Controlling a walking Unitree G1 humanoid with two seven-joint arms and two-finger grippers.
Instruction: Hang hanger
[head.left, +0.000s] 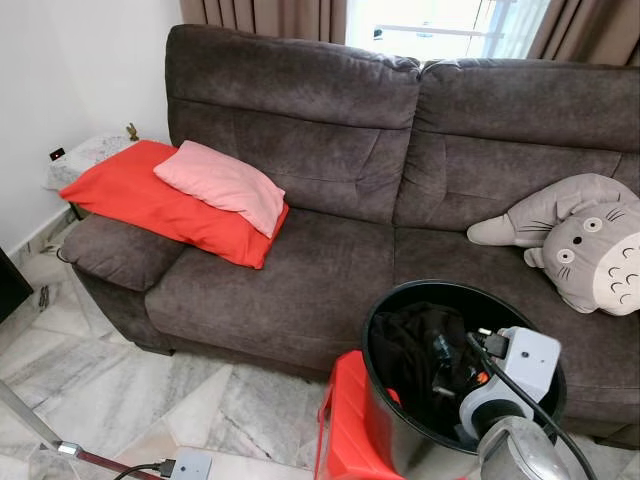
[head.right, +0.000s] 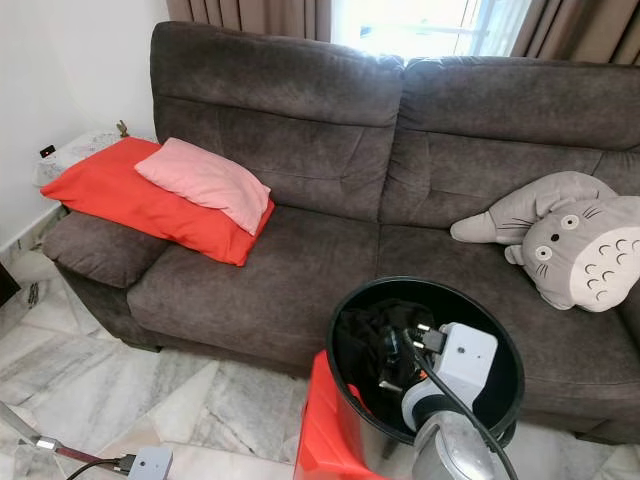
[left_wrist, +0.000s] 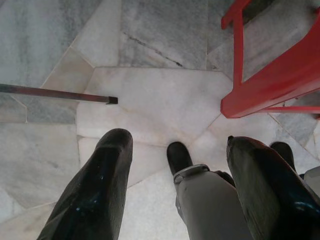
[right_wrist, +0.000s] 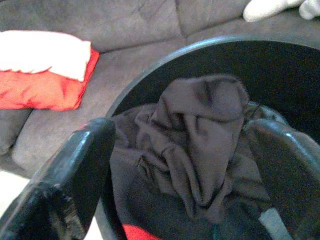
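A black round bucket (head.left: 400, 300) stands beside a red plastic stool (head.left: 345, 420) in front of the sofa. Crumpled dark clothing (right_wrist: 200, 130) lies inside it. My right gripper (right_wrist: 182, 135) is open and hovers just over the bucket's mouth, pointing down at the clothing with nothing between its fingers; in the eye views its white wrist (head.left: 520, 370) sits above the bucket's near rim. My left gripper (left_wrist: 177, 142) hangs open beside my leg, pointing at the marble floor, with the stool's red leg (left_wrist: 265, 90) close by.
A dark brown sofa (head.left: 300, 270) fills the view ahead, with a red cushion (head.left: 130, 190), a pink pillow (head.left: 220, 180) and a grey plush toy (head.left: 590, 240) on it. A thin metal rod (head.left: 30, 425) and a small white box (head.left: 190, 465) with a cable lie at the lower left.
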